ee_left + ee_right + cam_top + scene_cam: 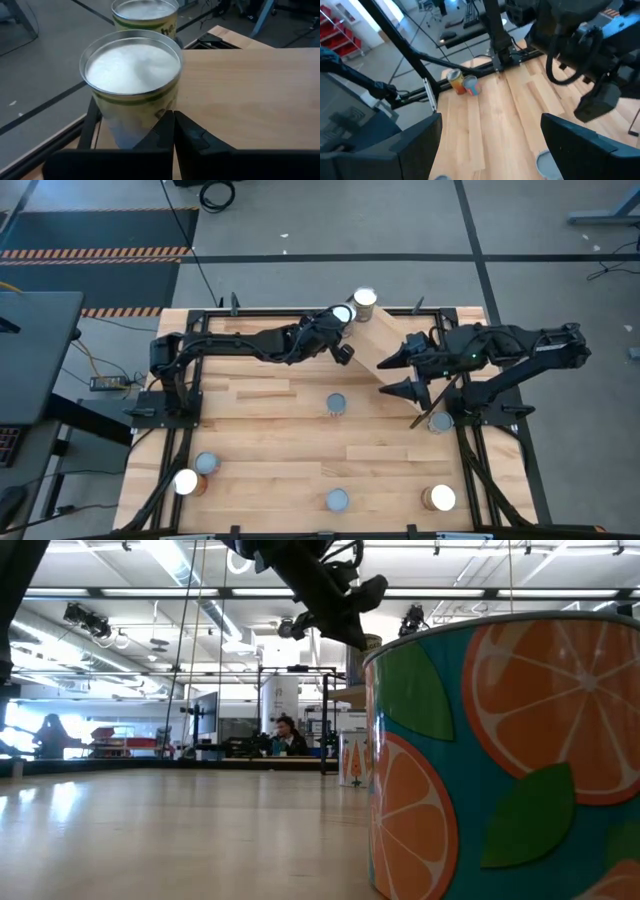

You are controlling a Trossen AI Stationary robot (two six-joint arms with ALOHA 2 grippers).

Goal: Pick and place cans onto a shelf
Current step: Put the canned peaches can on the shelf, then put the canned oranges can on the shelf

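The left gripper (340, 320) has its fingers shut next to a small round white-topped can (131, 67) at the light wooden shelf (240, 95) (beside another can).

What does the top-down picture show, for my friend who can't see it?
The left pincer is shut next to a can at the shelf beside another can. The right pincer hangs open nearby. Six more cans sit on the table.

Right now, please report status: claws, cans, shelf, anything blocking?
Left claw over the shelf, shut and empty beside a can. Right claw open, beside shelf. Two cans already shelved. No blockage seen.
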